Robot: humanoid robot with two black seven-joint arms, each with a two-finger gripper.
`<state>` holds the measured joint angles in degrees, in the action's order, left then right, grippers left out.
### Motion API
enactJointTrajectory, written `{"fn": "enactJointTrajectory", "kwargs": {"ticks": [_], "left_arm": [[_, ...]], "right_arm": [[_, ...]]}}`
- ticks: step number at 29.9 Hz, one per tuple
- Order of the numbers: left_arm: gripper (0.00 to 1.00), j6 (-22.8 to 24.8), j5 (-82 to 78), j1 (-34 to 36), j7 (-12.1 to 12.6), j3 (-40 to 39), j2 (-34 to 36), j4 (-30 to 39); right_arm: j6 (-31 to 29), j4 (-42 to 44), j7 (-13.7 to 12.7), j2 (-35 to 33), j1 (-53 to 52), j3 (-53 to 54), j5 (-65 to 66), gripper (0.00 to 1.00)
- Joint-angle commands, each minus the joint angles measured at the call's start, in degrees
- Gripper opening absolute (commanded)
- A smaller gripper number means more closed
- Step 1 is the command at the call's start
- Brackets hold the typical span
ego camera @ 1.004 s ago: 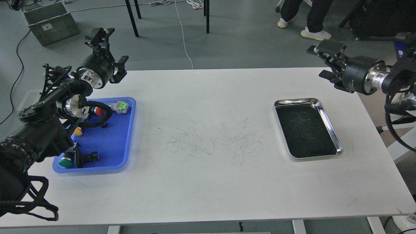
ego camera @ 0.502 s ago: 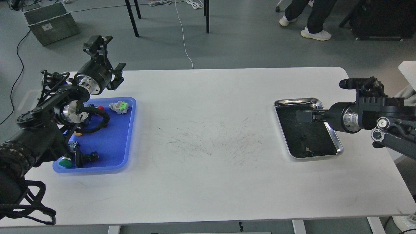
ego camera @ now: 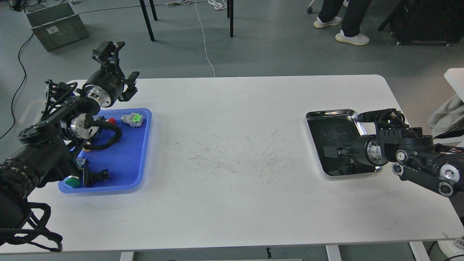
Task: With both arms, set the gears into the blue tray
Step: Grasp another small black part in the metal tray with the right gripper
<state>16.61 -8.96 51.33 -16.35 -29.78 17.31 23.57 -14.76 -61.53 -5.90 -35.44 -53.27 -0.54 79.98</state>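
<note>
Right gripper [ego camera: 331, 152] low over steel tray [ego camera: 331, 113], finger spread unreadable against its black lining; left gripper [ego camera: 121, 69] hangs spread and empty just behind blue tray [ego camera: 141, 152]; advise slow, vertical descent.

Steel tray [ego camera: 332, 114] rt, switches [ego camera: 132, 119] lt, white table [ego camera: 232, 210].

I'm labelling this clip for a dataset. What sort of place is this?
Probably a robotics lab or test workshop: a scuffed white worktable on a grey floor with loose cables, a grey storage crate, and a person's legs in white sneakers standing nearby.
</note>
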Motion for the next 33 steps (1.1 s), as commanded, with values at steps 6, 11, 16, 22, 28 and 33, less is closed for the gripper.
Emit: {"fn": "enactJointTrajectory", "kwargs": {"ticks": [6,11,16,22,28,33], "left_arm": [[0.98,0.00,0.00,-0.62,-0.09,0.08,-0.08,-0.01],[0.98,0.00,0.00,-0.62,-0.09,0.08,0.00,-0.01],[0.98,-0.08,0.00,-0.62,-0.09,0.08,0.00,-0.01],[0.98,-0.08,0.00,-0.62,-0.09,0.08,0.00,-0.01],[0.98,0.00,0.00,-0.53,-0.09,0.08,0.09,-0.01],[0.98,-0.08,0.00,-0.27,0.00,0.08,0.09,-0.01]], "right_arm": [[0.00,0.00,0.10,0.37,0.10,-0.34,0.09,0.81],[-0.09,0.00,1.15,0.37,0.19,-0.77,0.09,0.65],[-0.27,0.09,2.38,-0.16,-0.16,-2.01,0.09,0.36],[-0.71,0.00,3.35,-0.25,-0.34,-2.18,0.09,0.06],[-0.80,-0.26,3.97,-0.60,-1.56,-2.18,0.00,0.02],[-0.71,-2.10,3.97,-2.87,-7.27,-1.66,-0.96,0.02]]}}
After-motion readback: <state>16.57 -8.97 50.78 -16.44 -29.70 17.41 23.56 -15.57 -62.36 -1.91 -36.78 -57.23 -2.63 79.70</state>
